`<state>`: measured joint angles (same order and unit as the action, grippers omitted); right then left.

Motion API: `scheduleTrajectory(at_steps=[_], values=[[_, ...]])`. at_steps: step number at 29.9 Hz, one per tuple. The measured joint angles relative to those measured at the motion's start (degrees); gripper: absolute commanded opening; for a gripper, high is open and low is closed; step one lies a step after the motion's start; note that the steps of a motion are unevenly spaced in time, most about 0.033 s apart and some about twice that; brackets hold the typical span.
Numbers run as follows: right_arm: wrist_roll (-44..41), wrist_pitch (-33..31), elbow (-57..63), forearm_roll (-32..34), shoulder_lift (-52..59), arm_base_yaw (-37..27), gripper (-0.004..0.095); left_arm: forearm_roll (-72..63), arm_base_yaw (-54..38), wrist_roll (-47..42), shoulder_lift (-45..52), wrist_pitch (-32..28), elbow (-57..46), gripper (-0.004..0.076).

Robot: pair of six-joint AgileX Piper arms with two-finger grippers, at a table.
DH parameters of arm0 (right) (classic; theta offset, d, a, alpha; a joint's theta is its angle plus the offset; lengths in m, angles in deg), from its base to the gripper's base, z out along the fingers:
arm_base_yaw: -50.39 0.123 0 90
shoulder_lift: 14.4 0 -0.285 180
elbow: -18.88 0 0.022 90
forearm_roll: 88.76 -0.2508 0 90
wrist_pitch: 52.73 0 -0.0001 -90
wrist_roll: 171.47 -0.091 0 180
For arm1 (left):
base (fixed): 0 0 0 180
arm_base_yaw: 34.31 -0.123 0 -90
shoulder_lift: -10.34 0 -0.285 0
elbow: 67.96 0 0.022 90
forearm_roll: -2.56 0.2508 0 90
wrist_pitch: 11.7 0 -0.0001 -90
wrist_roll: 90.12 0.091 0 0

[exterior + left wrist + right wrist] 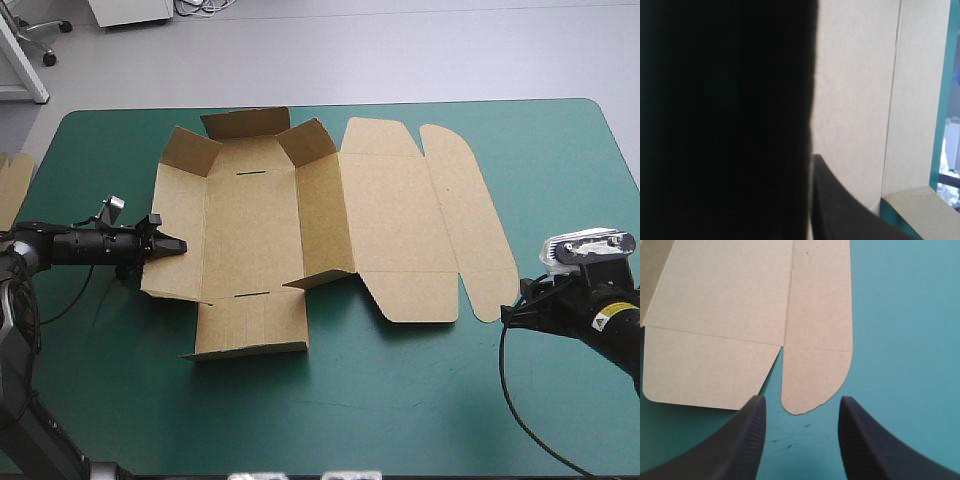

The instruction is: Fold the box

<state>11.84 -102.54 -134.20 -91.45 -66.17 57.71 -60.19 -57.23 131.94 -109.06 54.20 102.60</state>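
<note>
One left hand (178, 245) finger (840, 210) visible on box (855, 100)

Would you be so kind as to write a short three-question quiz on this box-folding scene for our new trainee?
1. True or false: the right gripper is shut.
2. The lid of the box is: A) lying flat on the teal-green cover; B) standing upright; C) held by a gripper.
3. Fill in: the ___ gripper holds the box's left wall.
Key: 1 false, it is open, with the lid's rounded flap just ahead of it; 2 A; 3 the left gripper.
</note>
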Motion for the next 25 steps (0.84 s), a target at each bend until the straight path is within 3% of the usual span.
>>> scheduleTrajectory(at_steps=[8, 25], values=[[0.0, 0.0, 0.0, -0.1, 0.0, 0.0, 0.0382, 5.2, 2.7, 2.5, 2.4, -2.0, 1.5, -0.0015], [0.0, -1.3, 0.0, -0.1, 0.0, 0.0, 0.0372, 20.5, 10.7, 2.2, 2.4, 3.4, 26.2, -0.0014]])
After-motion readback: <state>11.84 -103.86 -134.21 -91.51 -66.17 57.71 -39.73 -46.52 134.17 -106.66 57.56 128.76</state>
